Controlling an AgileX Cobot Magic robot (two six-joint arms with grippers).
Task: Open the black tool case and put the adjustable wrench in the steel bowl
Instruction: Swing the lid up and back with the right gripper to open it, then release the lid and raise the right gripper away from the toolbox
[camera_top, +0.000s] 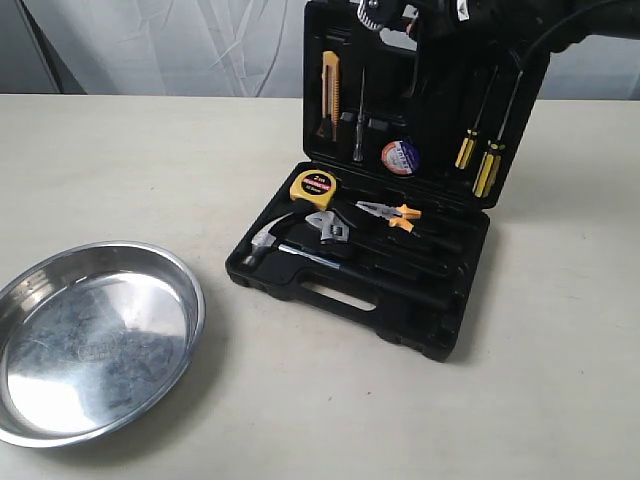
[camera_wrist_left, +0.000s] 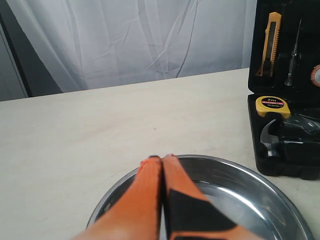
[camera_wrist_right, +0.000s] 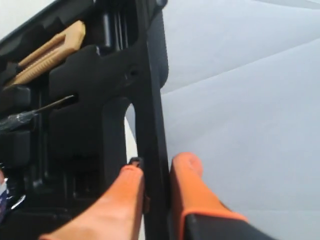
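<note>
writing: yellow tape measure (camera_top: 314, 185) has a "2m" label, and in the left wrist view a red band under it looks like "measuring tape". the round red, white and blue roll (camera_top: 398, 157) in the lid (camera_top: 420, 90) has print too small to read. no other readable text.

adjustable wrench (camera_top: 328, 226): small, silver adjustable-jaw head with a black handle running off toward 4 o'clock. it lies flat in the base tray of the black tool case (camera_top: 350, 290), which stands open with the lid upright. seen in the exterior view, the tape measure is just at 12 o'clock of the wrench head, the hammer (camera_top: 262, 243) just at 9 o'clock and the orange-handled pliers (camera_top: 390, 212) at 2 o'clock. the lid also holds a yellow utility knife (camera_top: 331, 95) and yellow-black screwdrivers (camera_top: 480, 155).

right hand (camera_wrist_right: 157, 167): orange fingers (camera_wrist_right: 187, 170) pinch the lid rim, one on each side of the black wall. in the exterior view it sits at the lid's top edge, so the wrench is well apart from it, down toward 7 o'clock.

left hand (camera_wrist_left: 161, 160): fingertips pressed together, holding nothing, seen against the far rim of the steel bowl (camera_wrist_left: 250, 195) in the left wrist view. in that view only the wrench head shows, inside the case and well apart from the hand.

steel bowl (camera_top: 100, 340): wide, shallow, shiny, with nothing in it. it sits on the table (camera_top: 150, 170) at 8 o'clock of the case, apart from it.
</note>
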